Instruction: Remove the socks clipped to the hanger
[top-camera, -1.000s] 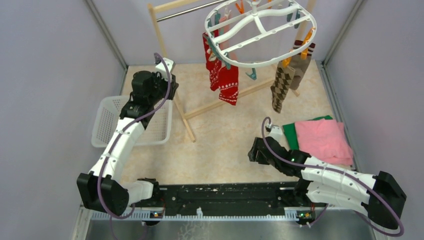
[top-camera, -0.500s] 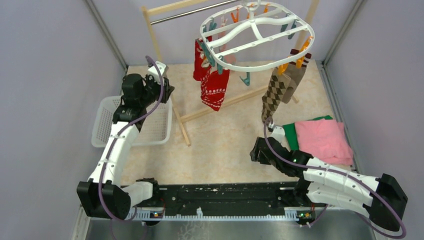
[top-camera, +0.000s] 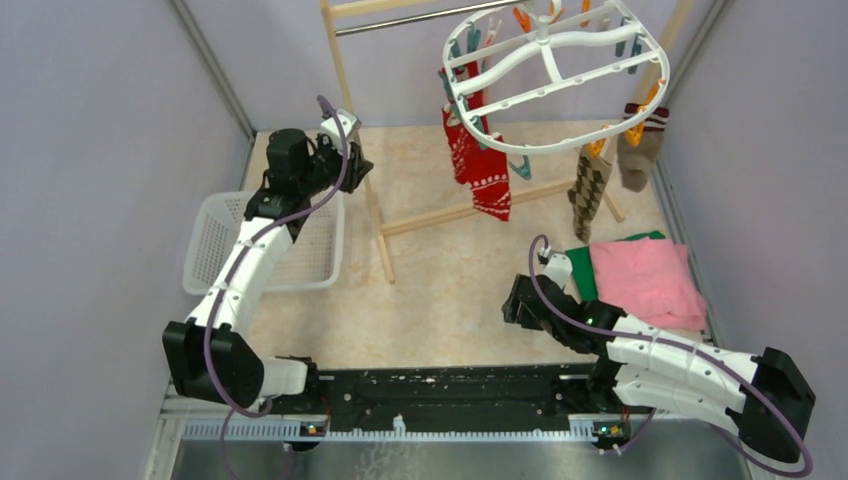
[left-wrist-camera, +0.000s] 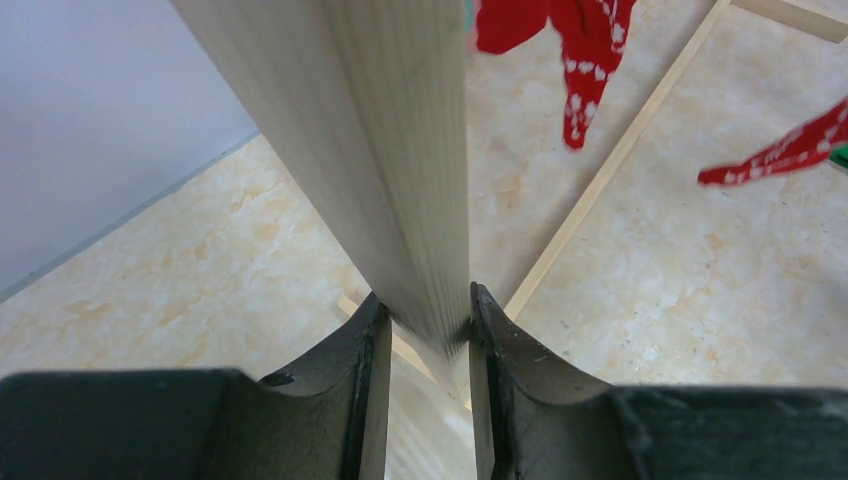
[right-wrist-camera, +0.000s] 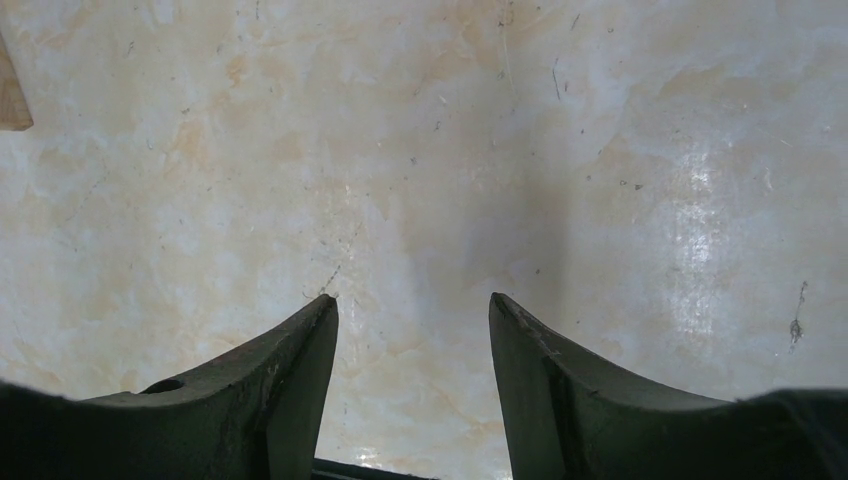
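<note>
The white hanger (top-camera: 551, 70) hangs from the wooden rack's top rail at the back. Red socks (top-camera: 480, 165) with white patterns hang from its left side, and brown argyle socks (top-camera: 590, 185) from its right, all on orange and teal clips. My left gripper (top-camera: 358, 165) is shut on the rack's left upright post (top-camera: 372, 205); in the left wrist view the post (left-wrist-camera: 370, 150) fills the gap between the fingers (left-wrist-camera: 425, 305), with red socks (left-wrist-camera: 585, 60) beyond. My right gripper (top-camera: 518, 300) stands open low over the bare table (right-wrist-camera: 412, 305), holding nothing.
A white mesh basket (top-camera: 215, 240) sits at the left under my left arm. Folded pink cloth (top-camera: 645, 280) and green cloth (top-camera: 580, 270) lie at the right, beside my right arm. The rack's floor bar (top-camera: 470, 212) crosses the table's back.
The rack, with hanger and socks, swung left and has now swung right, the socks trailing. My left gripper moved with the post, still shut on it. The right arm stayed still.
</note>
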